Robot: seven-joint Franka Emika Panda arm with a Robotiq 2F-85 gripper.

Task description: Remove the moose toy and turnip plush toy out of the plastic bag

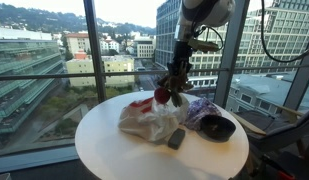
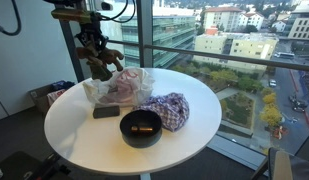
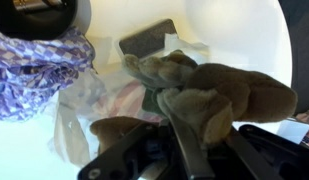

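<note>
**Round white surface (image 2: 69, 140) beside a window.**

Far left, in an exterior view, the tool (image 2: 97, 57) hangs over the left part of the surface. Its fingers are pressed together on the brown moose toy (image 2: 104, 66). The toy is held in the air above the left end of the plastic bag (image 2: 122, 88). Whether its lowest part touches the bag cannot be told.

The bag lies crumpled on the far left half of the surface, and pale pink shows through its film. Just near of the bag, a flat dark rectangular object (image 2: 106, 112) lies on the surface. To the right and nearer the edge stands a black bowl (image 2: 141, 129), which holds a small orange-red item too small to identify. Right of the bowl and just beside it is a bunched purple patterned cloth (image 2: 170, 108), which also lies just beside the bag's right end.

In an exterior view from the opposite side, a reddish form (image 1: 161, 97) hangs in the air with the held toy. What it is cannot be told.

In the wrist view, the cloth (image 3: 39, 70) is at left and the bag (image 3: 89, 115) is at centre. The dark object (image 3: 149, 40) lies above the bag in the picture. The moose toy (image 3: 219, 95) fills the right, pinched at the lower edge by the tool.
</note>
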